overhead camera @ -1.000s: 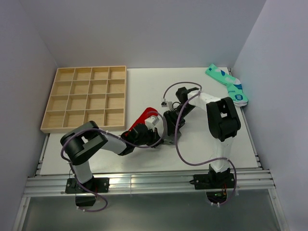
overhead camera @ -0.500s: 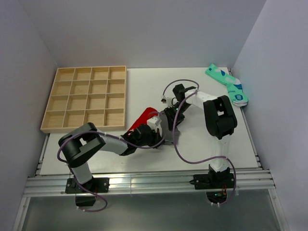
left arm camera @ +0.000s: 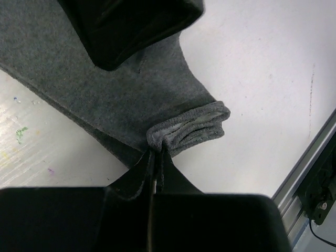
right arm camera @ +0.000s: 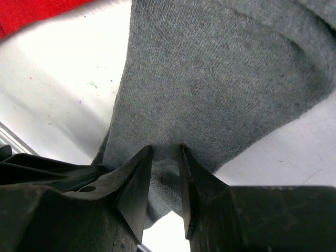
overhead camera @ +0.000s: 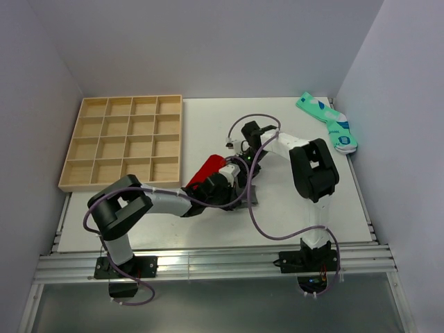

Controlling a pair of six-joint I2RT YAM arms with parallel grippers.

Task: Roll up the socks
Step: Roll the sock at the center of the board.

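The dark grey sock lies flat on the white table, its rolled cuff end towards my left gripper. That gripper is shut on the cuff's edge. My right gripper is partly open over a fold of the grey sock further along. In the top view both grippers meet mid-table, left and right, hiding most of the grey sock. The red sock lies just left of them, partly under the left gripper; its corner shows in the right wrist view.
A wooden compartment tray sits at the back left. Mint-green patterned socks lie at the back right corner. The table's metal front rail runs close to the cuff end.
My right gripper has partly closed over the grey sock and shifted slightly back and left. My left gripper, still shut, has moved a little to the right.
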